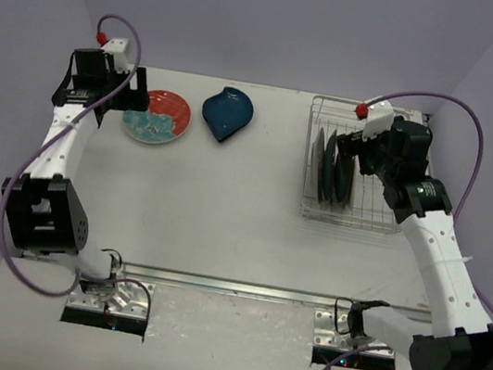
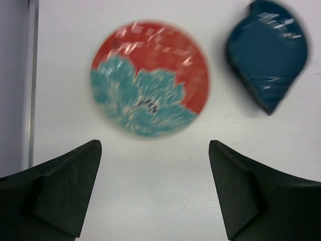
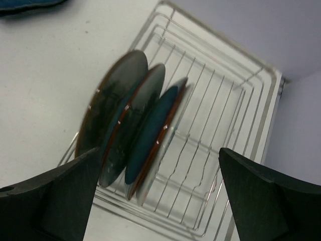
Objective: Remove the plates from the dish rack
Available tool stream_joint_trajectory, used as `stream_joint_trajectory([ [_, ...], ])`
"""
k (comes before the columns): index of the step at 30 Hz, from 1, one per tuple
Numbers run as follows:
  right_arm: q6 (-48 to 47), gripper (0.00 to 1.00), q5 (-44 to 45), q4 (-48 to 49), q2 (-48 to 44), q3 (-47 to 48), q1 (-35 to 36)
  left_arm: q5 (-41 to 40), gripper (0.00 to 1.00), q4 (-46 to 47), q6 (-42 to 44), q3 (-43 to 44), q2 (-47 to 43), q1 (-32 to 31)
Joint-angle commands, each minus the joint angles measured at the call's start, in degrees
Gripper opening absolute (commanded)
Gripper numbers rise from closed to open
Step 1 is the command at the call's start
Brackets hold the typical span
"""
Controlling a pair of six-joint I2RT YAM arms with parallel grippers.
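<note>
The dish rack (image 1: 354,216), a rectangular basket of thin silvery wire, sits at the far right of the white table (image 1: 239,231), and the plates (image 1: 334,166) left in it stand on edge, packed together along its left side. From overhead they are only dark slivers. The right wrist camera looks into the rack (image 3: 235,100) and shows the plates' (image 3: 133,125) round glossy faces, dark and teal with brownish rims, though blurred; I cannot count them for sure. The right gripper (image 3: 159,155) hangs just above them with its black jaws spread wide and nothing between; overhead it (image 1: 356,146) is over the rack's middle. Well away from the rack on the left arm's side, two pieces lie flat: a dark blue leaf-shaped dish (image 1: 228,113), nearer the rack, and beyond it a red round plate (image 1: 156,116). The left wrist camera shows that plate's (image 2: 149,79) teal flower and pale rim, with the leaf dish's (image 2: 267,52) pointed tip alongside. The left gripper (image 2: 154,150) hovers over bare table beside the plate, jaws wide, holding nothing.
</note>
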Motion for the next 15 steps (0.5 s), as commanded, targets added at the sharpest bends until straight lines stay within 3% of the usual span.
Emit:
stream_joint_trajectory([
  [1,12.52,0.99,-13.2,-6.37,3.9,3.1,-8.76,-0.18,0.86,3.33,9.23,-2.84,-12.32,-8.64],
  [6,14.37,0.85,-22.74,-9.3,9.23,5.07,-18.92,-2.63,0.86,0.34,9.73,-4.79,-17.34,-14.5],
  [11,10.85,0.7,-27.73,-9.39,10.13,4.38,-21.77,-3.64,0.86,-0.87,9.72,-6.1,-18.24,-15.98],
  [15,9.13,0.67,-30.08,-10.19,9.51,3.49,-22.33,-3.89,0.86,-1.18,9.45,-6.65,-18.2,-16.0],
])
